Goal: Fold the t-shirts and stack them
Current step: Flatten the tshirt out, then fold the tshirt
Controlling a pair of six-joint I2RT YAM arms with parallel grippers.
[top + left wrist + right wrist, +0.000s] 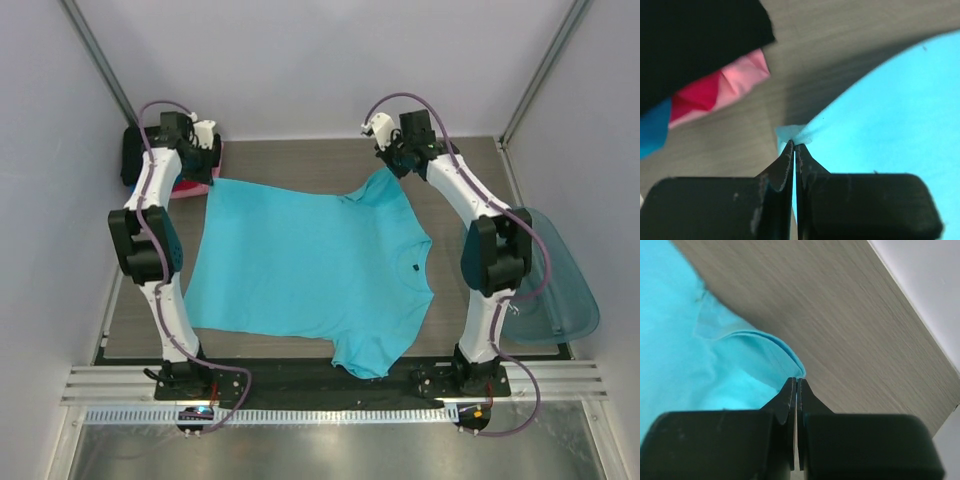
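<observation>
Turquoise t-shirt (310, 265) is spread out with its far edge held up off the wood-grain table (850, 330), between the two arms, collar toward the right arm. Left gripper (794, 145) is at the shirt's far-left corner, fingers pressed together and pinching a small tip of the cloth. Right gripper (797, 381) is at the far-right sleeve, fingers pressed together on the sleeve hem. The hem looks caught between the tips, though little cloth shows there. The sleeve is pulled up toward that gripper. Folded shirts sit in a pile at the far-left corner of the table, just beside the left gripper: black shirt (700, 40) on top, pink-red shirt (720, 90) and blue shirt (652, 127) under it. Teal tub (565, 290) sits at the table's right edge, apart from the cloth.
</observation>
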